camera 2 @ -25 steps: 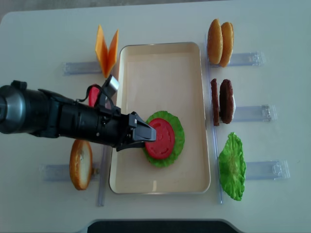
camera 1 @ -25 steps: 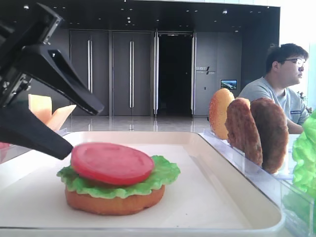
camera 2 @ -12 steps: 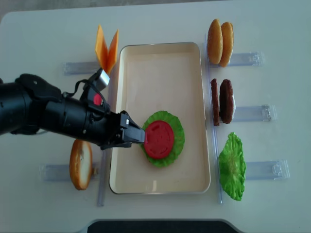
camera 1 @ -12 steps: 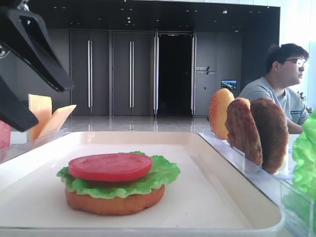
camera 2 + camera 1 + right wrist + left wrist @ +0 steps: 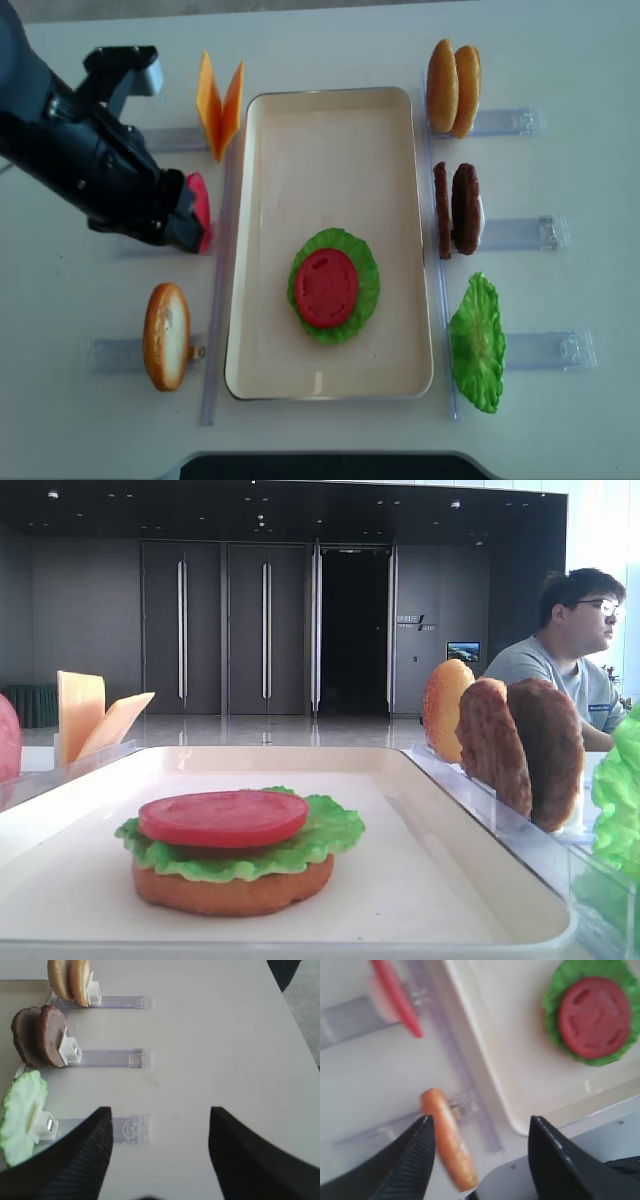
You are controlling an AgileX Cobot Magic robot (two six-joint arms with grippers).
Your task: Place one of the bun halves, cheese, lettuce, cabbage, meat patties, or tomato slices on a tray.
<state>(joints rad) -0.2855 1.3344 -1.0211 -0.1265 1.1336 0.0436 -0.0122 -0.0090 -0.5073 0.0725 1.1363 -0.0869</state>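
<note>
At the far left of the overhead view the left arm [image 5: 85, 160] reaches over the table [image 5: 330, 40], its black body covering part of the rack [image 5: 140, 140] beside the tray; its left gripper [image 5: 480, 1160] shows in the wrist view with the two fingers [image 5: 405, 1160] spread wide and nothing between them, hanging above the left rack beside the tray; just beside the arm's lower end a spare tomato slice [image 5: 199, 210] stands on edge in its rack; below it a bun half [image 5: 166, 335] stands upright in the lowest left rack; above, two cheese slices [image 5: 220, 105] lean apart in a V.

In the middle lies the cream tray [image 5: 330, 130]; in its lower half sits a stack, a flat bun base [image 5: 235, 888] at the bottom, a ruffled lettuce leaf [image 5: 368, 282] on it, and a tomato slice [image 5: 327, 288] lying flat on top.

To the right of the tray, well apart from the stack, two bun halves [image 5: 452, 85] stand in the top rack; two meat patties [image 5: 458, 208] in the middle one; a second lettuce leaf [image 5: 478, 342] in the lowest; the right gripper [image 5: 160, 1160] hovers over bare table near that rack, its fingers parted and empty; a seated man [image 5: 565, 650] is in the background.
</note>
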